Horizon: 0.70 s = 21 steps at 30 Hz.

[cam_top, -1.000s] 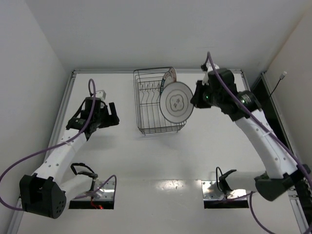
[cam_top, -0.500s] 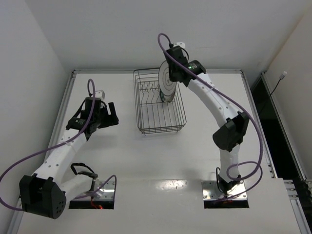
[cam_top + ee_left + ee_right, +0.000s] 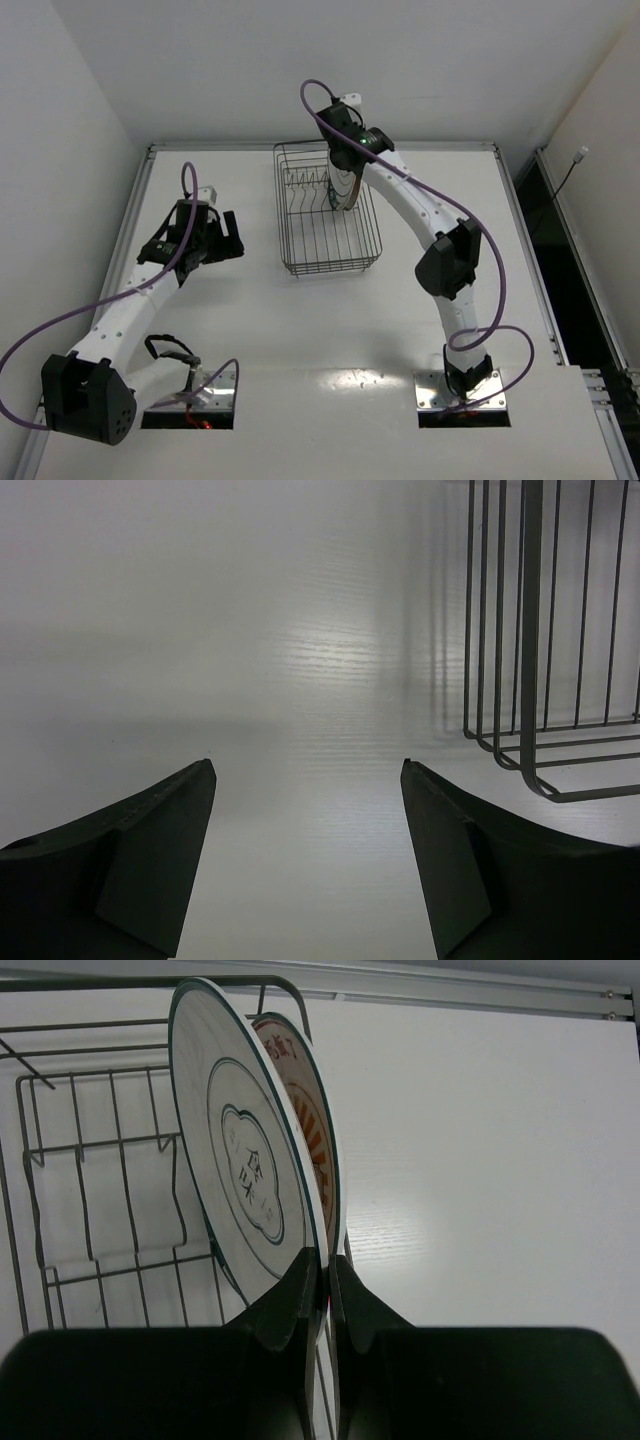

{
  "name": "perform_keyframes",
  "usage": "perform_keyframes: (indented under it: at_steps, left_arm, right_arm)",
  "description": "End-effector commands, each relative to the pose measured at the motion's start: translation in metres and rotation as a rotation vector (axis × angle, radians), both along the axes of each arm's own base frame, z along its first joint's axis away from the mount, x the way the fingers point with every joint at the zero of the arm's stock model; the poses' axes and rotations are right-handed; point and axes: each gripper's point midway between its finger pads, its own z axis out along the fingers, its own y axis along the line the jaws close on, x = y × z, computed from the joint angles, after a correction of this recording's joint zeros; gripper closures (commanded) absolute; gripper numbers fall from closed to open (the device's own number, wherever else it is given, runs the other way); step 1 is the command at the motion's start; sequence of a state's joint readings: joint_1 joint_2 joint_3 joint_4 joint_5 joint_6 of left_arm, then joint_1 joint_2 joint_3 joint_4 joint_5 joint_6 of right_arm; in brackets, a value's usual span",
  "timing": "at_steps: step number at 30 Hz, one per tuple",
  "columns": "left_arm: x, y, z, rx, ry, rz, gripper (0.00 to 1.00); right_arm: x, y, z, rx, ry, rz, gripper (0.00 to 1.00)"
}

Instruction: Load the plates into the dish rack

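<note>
The right gripper [image 3: 325, 1262] pinches the rim of the grey-white ringed plate [image 3: 245, 1165], which stands upright at the far right of the dish rack [image 3: 320, 245], just beside the red-marked plate [image 3: 312, 1125]. The left gripper [image 3: 308, 768] hangs wide open left of the rack.

The right tool [image 3: 325, 1272] has its 2 dark fingers pinched closed on the rim of the ringed plate [image 3: 245, 1160], a pale plate with thin rings and a centre motif, standing on edge. Just behind it, face to face, stands the orange-marked plate [image 3: 312, 1135]. Both rise above the wire dish rack [image 3: 100, 980]. White desk [image 3: 480, 1160] lies to the right.
</note>
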State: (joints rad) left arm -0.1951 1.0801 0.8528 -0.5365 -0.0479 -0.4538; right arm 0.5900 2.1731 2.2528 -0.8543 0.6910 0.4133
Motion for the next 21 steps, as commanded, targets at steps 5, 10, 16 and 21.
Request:
perform_keyframes:
  at_steps: [5, 10, 16, 21]
  left_arm:
    - [0.002, -0.004, 0.000, -0.006, -0.005, -0.012, 0.28]
    - [0.002, -0.004, 0.000, -0.006, -0.005, -0.012, 0.28]
    - [0.002, -0.005, 0.000, -0.012, -0.004, -0.019, 0.28]
    - [0.002, -0.005, 0.000, -0.005, -0.005, -0.025, 0.28]
  right_arm:
    - [0.011, -0.002, 0.025, 0.024, -0.111, -0.087, 1.00]
    - [0.018, 0.012, 0.000, 0.041, -0.065, -0.044, 1.00]
    - [0.015, 0.033, -0.051, 0.046, 0.056, 0.022, 1.00]
    - [0.002, 0.050, -0.079, 0.094, 0.145, 0.059, 1.00]
